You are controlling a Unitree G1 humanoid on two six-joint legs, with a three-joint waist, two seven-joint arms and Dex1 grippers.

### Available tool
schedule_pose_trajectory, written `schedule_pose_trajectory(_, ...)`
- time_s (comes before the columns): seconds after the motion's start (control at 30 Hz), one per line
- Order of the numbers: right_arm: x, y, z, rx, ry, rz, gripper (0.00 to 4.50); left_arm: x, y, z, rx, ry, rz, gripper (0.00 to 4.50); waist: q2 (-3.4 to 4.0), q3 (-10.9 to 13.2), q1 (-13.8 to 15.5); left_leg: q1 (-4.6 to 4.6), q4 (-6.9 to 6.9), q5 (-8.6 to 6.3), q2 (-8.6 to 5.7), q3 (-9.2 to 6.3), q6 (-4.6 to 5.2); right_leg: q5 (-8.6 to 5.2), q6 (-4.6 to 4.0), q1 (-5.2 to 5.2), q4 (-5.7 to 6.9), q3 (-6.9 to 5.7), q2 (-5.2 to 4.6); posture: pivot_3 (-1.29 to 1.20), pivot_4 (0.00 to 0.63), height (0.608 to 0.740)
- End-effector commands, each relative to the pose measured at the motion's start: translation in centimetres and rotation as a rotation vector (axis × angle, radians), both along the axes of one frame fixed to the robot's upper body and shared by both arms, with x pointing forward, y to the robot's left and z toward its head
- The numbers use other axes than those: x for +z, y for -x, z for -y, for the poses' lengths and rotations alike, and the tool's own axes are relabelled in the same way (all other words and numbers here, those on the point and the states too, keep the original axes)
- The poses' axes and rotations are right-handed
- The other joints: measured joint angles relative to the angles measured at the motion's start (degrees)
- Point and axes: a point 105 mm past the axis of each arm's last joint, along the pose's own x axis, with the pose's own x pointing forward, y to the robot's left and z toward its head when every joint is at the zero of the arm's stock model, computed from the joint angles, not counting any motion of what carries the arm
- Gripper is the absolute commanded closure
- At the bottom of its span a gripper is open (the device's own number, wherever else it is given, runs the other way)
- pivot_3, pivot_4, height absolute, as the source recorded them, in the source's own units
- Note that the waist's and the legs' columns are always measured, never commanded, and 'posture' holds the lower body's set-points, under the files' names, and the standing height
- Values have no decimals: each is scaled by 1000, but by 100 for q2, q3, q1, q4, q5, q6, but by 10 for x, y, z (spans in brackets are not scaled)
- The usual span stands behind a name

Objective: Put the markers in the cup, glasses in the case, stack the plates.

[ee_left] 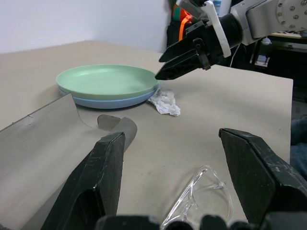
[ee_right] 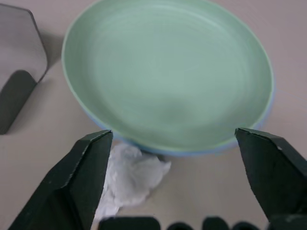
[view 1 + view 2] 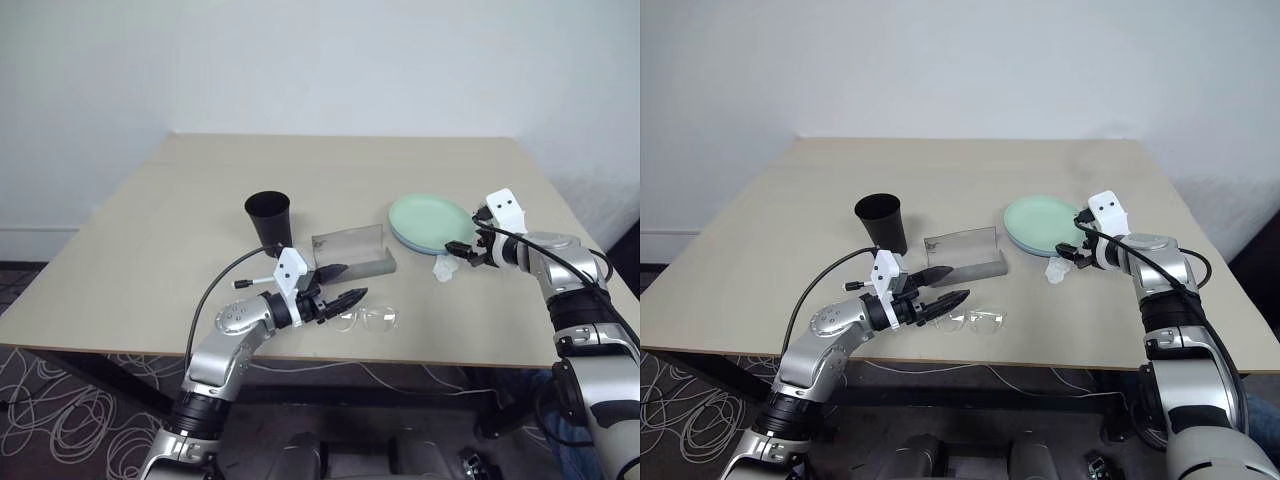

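Left pincer sits nearest, low over the front of the surface, fingers spread a bit over halfway and holding nothing, arm bent w/ the pincer pointing level toward the robot's right. Glasses lie flat just past its tips, near the front edge, not yet in the case. Cup stands upright behind the left arm; a marker lies beside that wrist, still outside it. Case is just behind the glasses, lid up, nothing visible inside.

Further right, plates look stacked already: mint one on the light blue. White crumpled scrap rests touching their near rim. Right pincer hovers at that rim, fingers wide apart, empty, tilted down and toward the robot's left.

Judgement: plate step done; glasses step in hand. Next move calls for left pincer to close on the frame, lift, then lower it into the open case w/o snagging the lid.
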Motion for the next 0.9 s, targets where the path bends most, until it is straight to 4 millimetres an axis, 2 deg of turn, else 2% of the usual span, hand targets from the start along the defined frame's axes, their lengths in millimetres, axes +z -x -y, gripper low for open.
schedule_pose_trajectory(0.03, 7, 3, -3, 17, -28, 10, 45, 11, -3, 1, -5, 6, 51, 1171, 0, 0, 3, 0, 0, 0, 0, -1, 0, 0, 0, 1, 0, -1, 0, 0, 0, 740)
schedule_pose_trajectory(0.3, -10, 8, -15, 16, -67, -48, 45, 10, -2, 1, -6, 3, 49, 1171, 0, 0, 2, -2, 7, 0, -1, -1, -1, 1, 1, 2, 2, -3, -1, 0, 0, 740)
schedule_pose_trajectory(0.47, -12, 7, -23, 21, -101, -52, 45, 10, -2, 0, -3, 0, 49, 1171, 0, 0, 2, -2, 7, 0, -1, 0, 0, 1, 1, 1, 2, -2, -1, 0, 0, 740)
schedule_pose_trajectory(0.6, -12, 7, -24, 20, -110, -51, 1258, 10, -2, 0, 2, -2, 50, 1171, 0, 0, 5, -2, 7, 0, -1, -1, 0, 1, 1, 2, 2, -3, -1, 0, 0, 740)
schedule_pose_trajectory(0.9, -12, 8, -17, 34, -48, -35, 4409, 9, -3, -1, 6, -7, 54, 1171, 0, 0, 2, -2, 7, -1, -1, 0, -2, 1, 1, 1, 2, -2, -1, 0, 0, 740)
